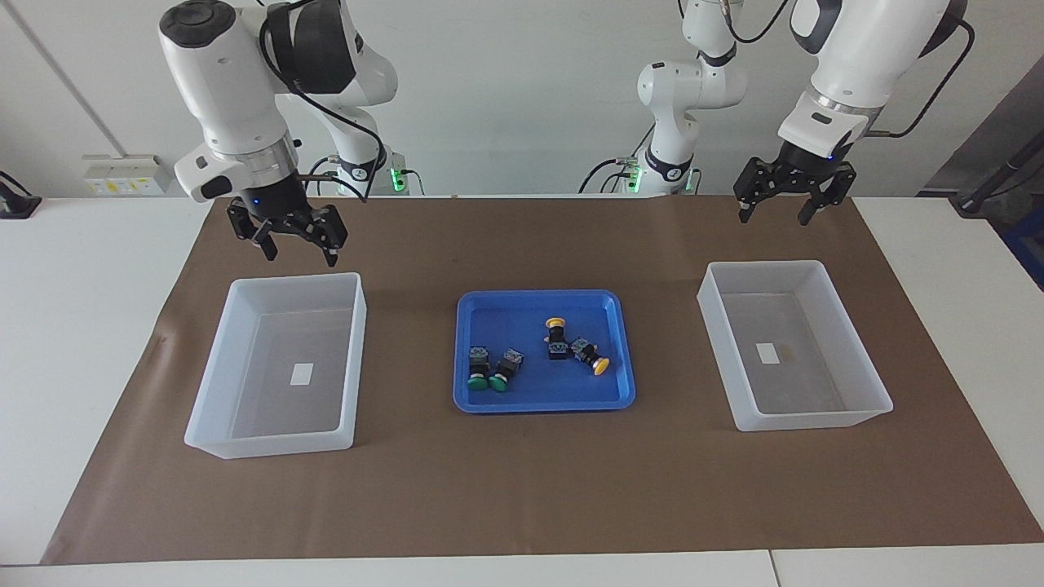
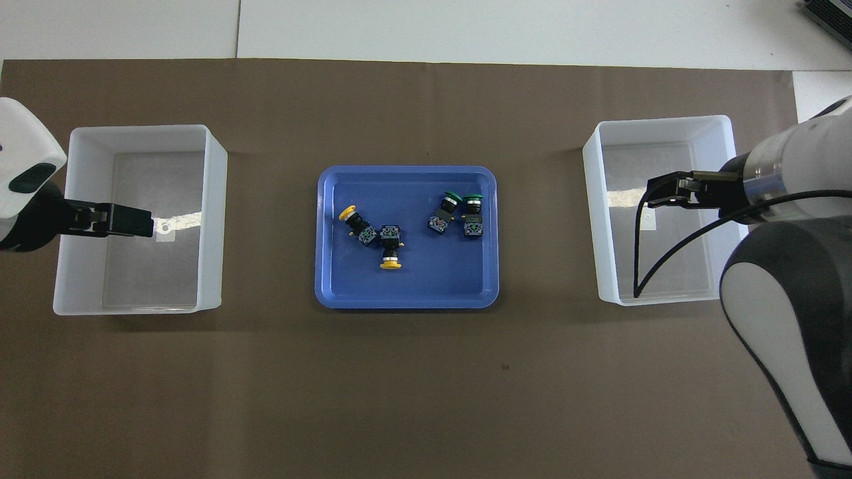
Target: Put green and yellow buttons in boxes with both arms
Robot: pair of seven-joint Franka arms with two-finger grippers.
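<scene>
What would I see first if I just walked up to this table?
A bright blue tray in the middle of the brown mat, holding two green buttons and two yellow buttons. A white box stands at each end, both without buttons. Up above, the right gripper and left gripper hang open near the boxes.
</scene>
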